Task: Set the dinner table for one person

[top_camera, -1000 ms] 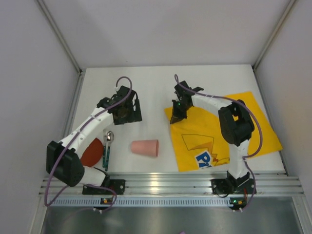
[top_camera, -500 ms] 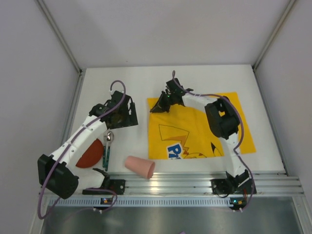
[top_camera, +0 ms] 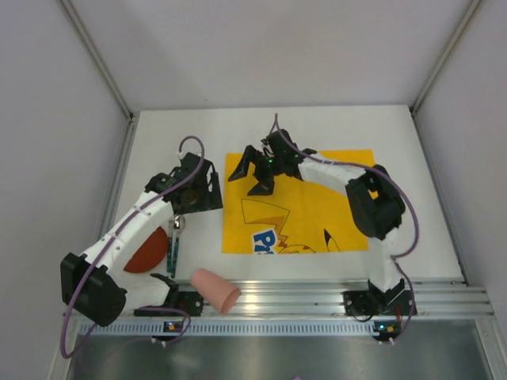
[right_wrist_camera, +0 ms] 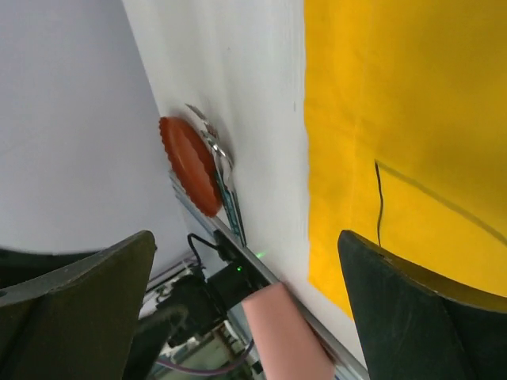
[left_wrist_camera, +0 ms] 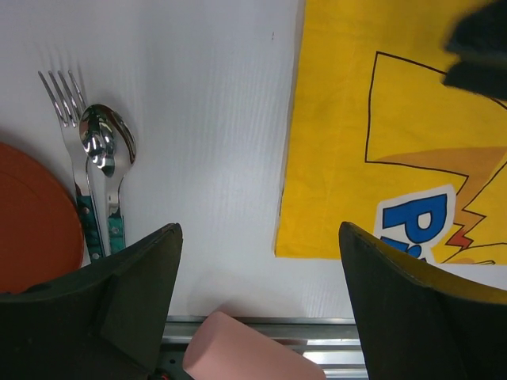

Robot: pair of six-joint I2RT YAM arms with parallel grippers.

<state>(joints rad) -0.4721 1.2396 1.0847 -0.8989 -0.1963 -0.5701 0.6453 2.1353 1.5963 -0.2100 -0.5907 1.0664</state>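
Your left jaws stand wide apart with nothing between them. They hang over bare counter [top_camera: 380, 131] just left of the yellow placemat [top_camera: 309, 214]. Your right jaws are spread wide too and hold nothing, above the placemat's far-left corner. These views do not show whether they touch the cloth.

The counter, the big white tabletop, lies under everything. The placemat lies flat on it, cartoon print up, with its edges roughly square to the counter's edges.

Left of the placemat and apart from its edge, a fork [left_wrist_camera: 59, 91] and a spoon [left_wrist_camera: 107, 142] lie side by side with their handles together. Their heads point away from the arm bases, and the spoon is on the side nearer the placemat. A red plate [top_camera: 146, 252] sits close against the fork, on the side away from the placemat.

A pink cup [top_camera: 214, 289] lies on its side off the placemat's near-left corner. It rests at the counter's near edge, partly over the metal rail [top_camera: 317, 297].
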